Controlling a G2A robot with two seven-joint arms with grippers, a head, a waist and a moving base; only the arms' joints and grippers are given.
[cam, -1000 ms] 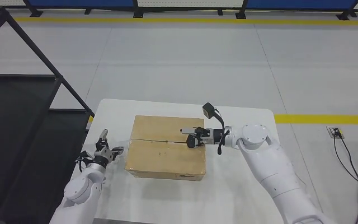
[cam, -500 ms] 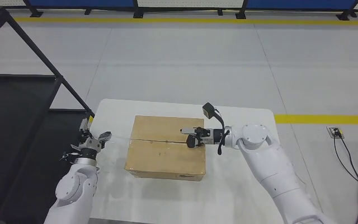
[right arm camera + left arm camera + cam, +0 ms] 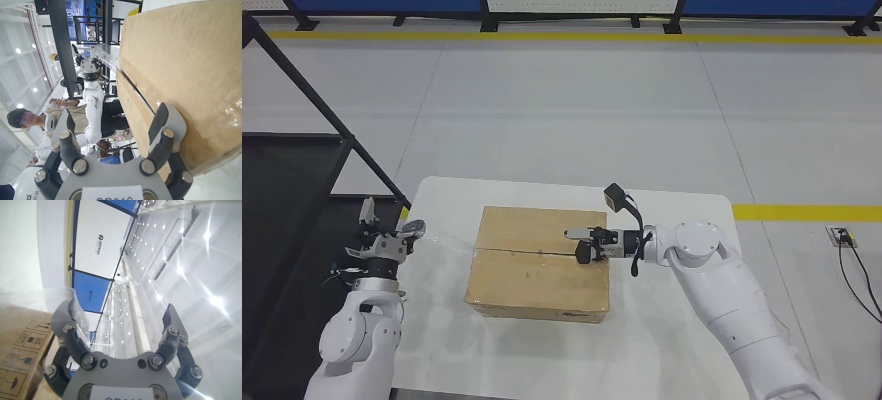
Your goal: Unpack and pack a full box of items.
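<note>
— At the left edge of the white table (image 3: 662, 330), what do you count?

— One gripper: the left gripper (image 3: 389, 222), raised beside the table's corner. Its two fingers stand wide apart.

— Anything on it?

— One strip of clear plastic tape (image 3: 447, 243). One end clings to a single finger (image 3: 75, 317). The strip stretches rightward from there to the left side of the box, about level with the seam.

— And in the middle?

— One brown cardboard box (image 3: 542, 275), standing on the table near its centre. Its two top flaps (image 3: 542, 228) are down, and one seam (image 3: 532, 252) runs left to right between them.

— Any labels or writing?

— In the left wrist view, one side wall carries black handling pictograms (image 3: 31, 340), each in its own frame. I count at least four, with a pair of arrows, a glass and an umbrella among them. In the right wrist view there is one small pen scribble (image 3: 130, 102) on the lid beside the seam, too small to read.

— And on the right?

— One more gripper, the right gripper (image 3: 578, 245), over the right part of the lid at the seam. Its fingers are spread too. One finger pad (image 3: 158, 121) lies against the cardboard just beside the seam, and the other is up in the air.
</note>
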